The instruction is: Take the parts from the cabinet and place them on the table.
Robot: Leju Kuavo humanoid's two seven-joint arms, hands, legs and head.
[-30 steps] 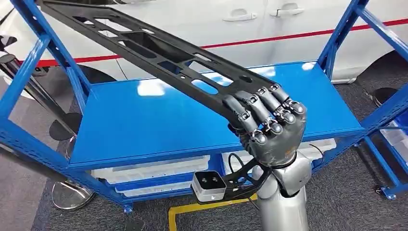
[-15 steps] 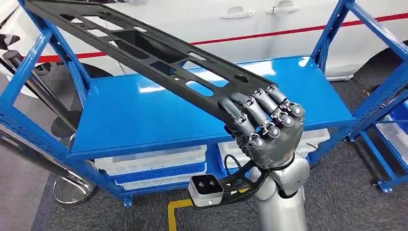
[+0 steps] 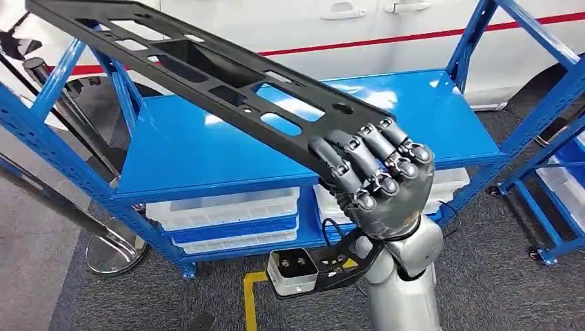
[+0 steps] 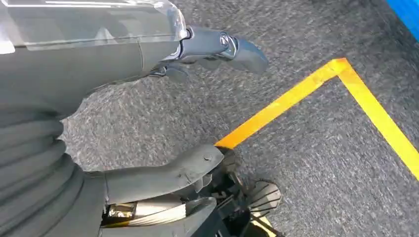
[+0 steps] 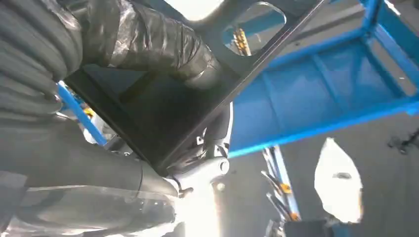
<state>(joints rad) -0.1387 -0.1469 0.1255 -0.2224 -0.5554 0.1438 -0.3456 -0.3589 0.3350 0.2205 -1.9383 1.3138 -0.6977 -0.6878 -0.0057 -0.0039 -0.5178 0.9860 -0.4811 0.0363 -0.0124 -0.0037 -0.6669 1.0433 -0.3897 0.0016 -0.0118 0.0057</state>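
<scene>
The right hand [image 3: 378, 181] is gripping one end of the long black part [image 3: 207, 76], fingers wrapped over its near edge. The left hand [image 4: 217, 49] is hanging over the carpet, holding nothing, fingers seemingly loose. The part is reaching out over the blue rack [image 3: 227, 148], angled upward, clear of the shelf. Held at one end only, it may be sagging or twisting in the grip, and its far end risks striking the rack's uprights when swung away.
</scene>
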